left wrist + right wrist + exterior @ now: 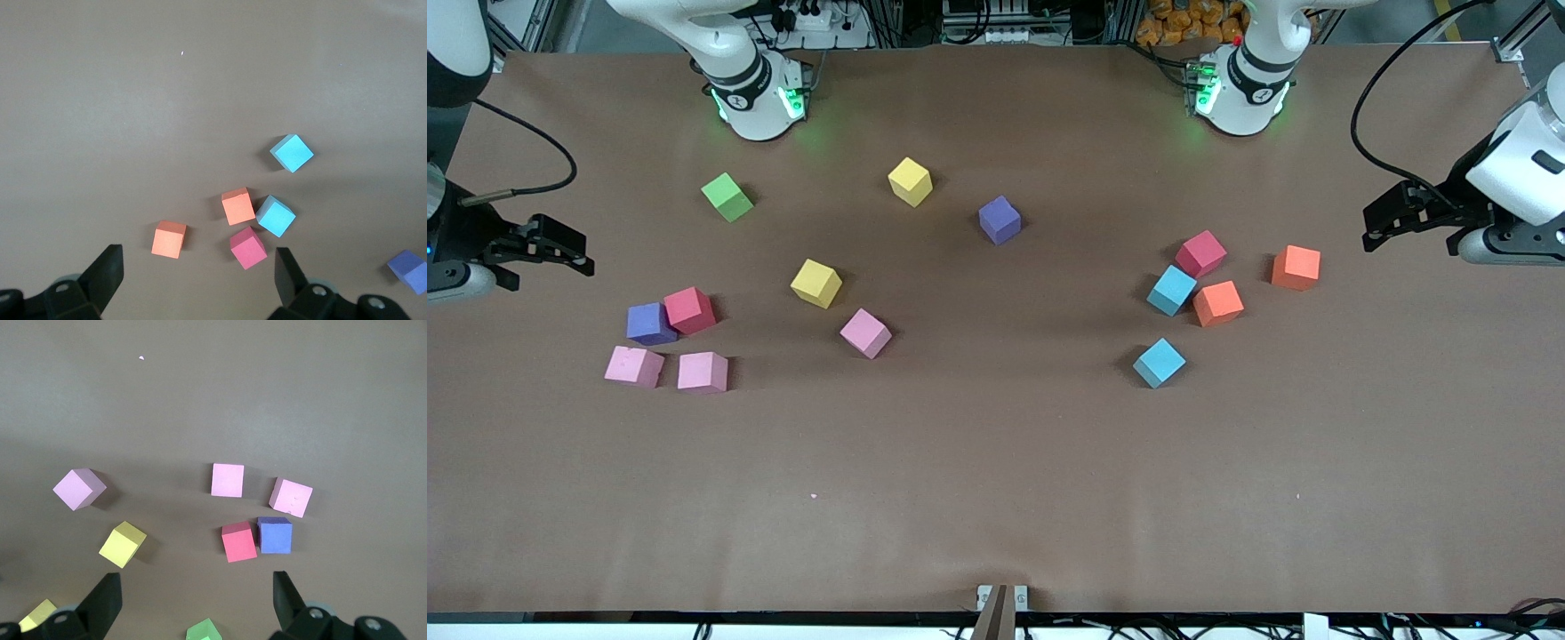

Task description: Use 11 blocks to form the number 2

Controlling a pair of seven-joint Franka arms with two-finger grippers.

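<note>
Both grippers, left gripper (1371,233) and right gripper (585,258), hang wide open, holding nothing, at the frame edges over the brown table (996,498); thirteen blocks (865,333) plus one green cube (727,196) lie scattered.

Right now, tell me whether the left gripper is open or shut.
Open. The left gripper shows its two fingers spread wide apart with nothing between them, above bare table.

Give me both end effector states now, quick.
Left end effector: open, holding nothing, waiting at the table's edge.
Right end effector: open, holding nothing.
</note>
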